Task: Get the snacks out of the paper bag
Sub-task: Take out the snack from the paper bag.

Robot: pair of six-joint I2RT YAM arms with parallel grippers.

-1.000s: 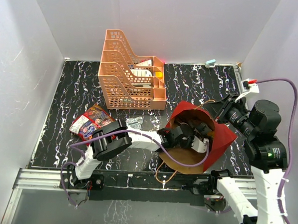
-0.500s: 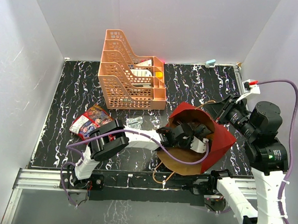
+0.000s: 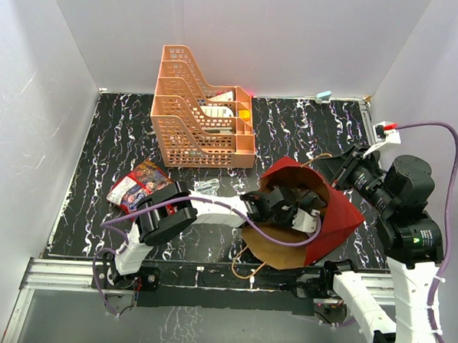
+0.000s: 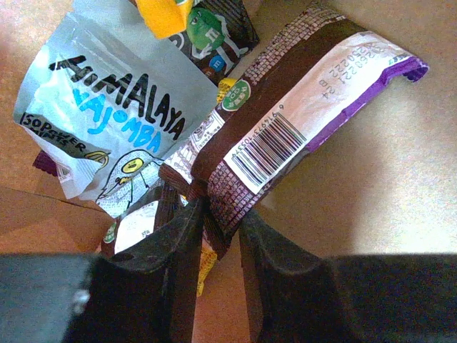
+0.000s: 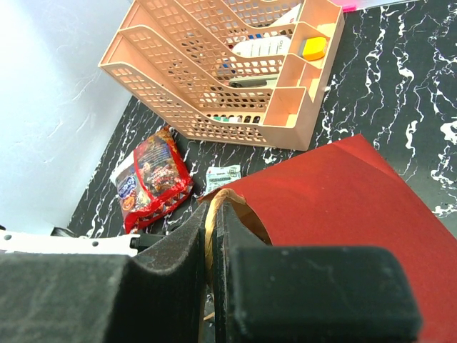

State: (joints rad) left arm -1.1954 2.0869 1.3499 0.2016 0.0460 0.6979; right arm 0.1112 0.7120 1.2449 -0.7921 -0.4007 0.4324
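Observation:
The paper bag (image 3: pixel 343 214), dark red outside and kraft inside (image 4: pixel 371 179), lies tipped with its mouth toward the arms. My left gripper (image 3: pixel 287 208) is inside it, shut (image 4: pixel 221 221) on the end of a brown and purple wrapper (image 4: pixel 285 121). Beside that wrapper lie a silver packet (image 4: pixel 107 114), a brown candy packet (image 4: pixel 214 36) and a yellow wrapper (image 4: pixel 207 261). My right gripper (image 3: pixel 339 169) is shut (image 5: pixel 212 214) on the bag's cord handle (image 5: pixel 212 196) at the rim (image 5: pixel 343 200). The large red snack bag (image 3: pixel 140 186) lies on the table at the left.
An orange lattice tray rack (image 3: pixel 201 112) with items in it stands at the back, also in the right wrist view (image 5: pixel 228 71). A small clear packet (image 3: pixel 207 186) lies between the red snack bag (image 5: pixel 153 179) and the paper bag. White walls enclose the black marbled table (image 3: pixel 107 142).
My left gripper has shifted slightly inside the bag. My right gripper stayed almost where it was with the handle, and the bag's rim and red side shifted a little.

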